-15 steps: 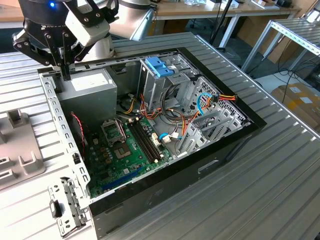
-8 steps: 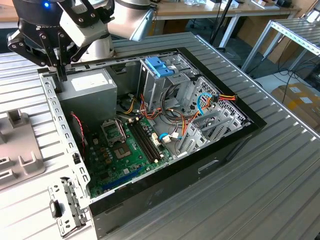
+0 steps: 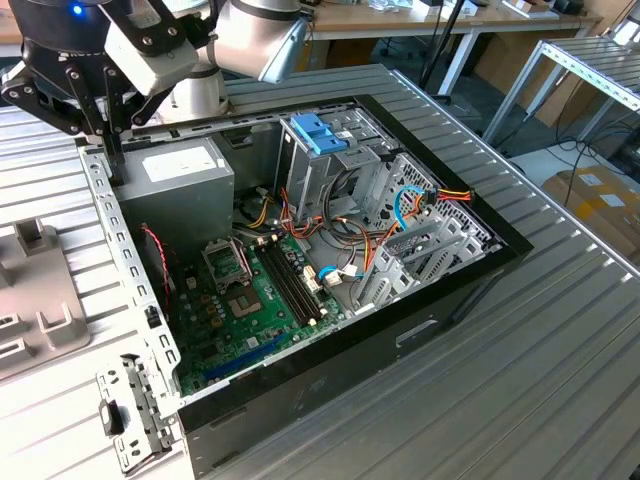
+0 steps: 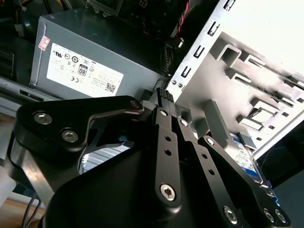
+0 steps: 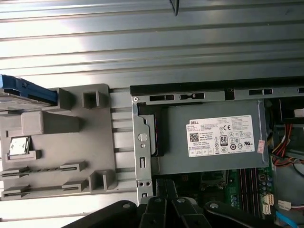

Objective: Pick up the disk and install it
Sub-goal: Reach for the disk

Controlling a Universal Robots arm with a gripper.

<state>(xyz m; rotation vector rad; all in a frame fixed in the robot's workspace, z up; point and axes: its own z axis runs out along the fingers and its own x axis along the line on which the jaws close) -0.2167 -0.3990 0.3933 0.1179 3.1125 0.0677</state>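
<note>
Ribbed metal table (image 3: 560, 330) runs under everything. On the exterior view's left I see one grey fixture tray (image 3: 40, 290), then one open computer case (image 3: 330, 380) holding one motherboard (image 3: 240, 310) and one power supply (image 3: 185, 175). Both wrist views add the disk (image 5: 28, 92), lying at the tray's edge. My gripper (image 4: 164, 94) hangs over the case corner, jaws pressed together, empty.

Ribbed grey metal slat table (image 3: 540, 370) carries everything. Open black tower computer case (image 3: 330, 375) lies on its side mid-table, side panel off, internals facing up. Flat light-grey moulded plastic fixture tray (image 3: 40, 300) sits on the slats at the exterior view's left, just beside the case. Small perforated silver metal bracket (image 3: 130, 420) at the case's near corner, can't tell if attached
</note>
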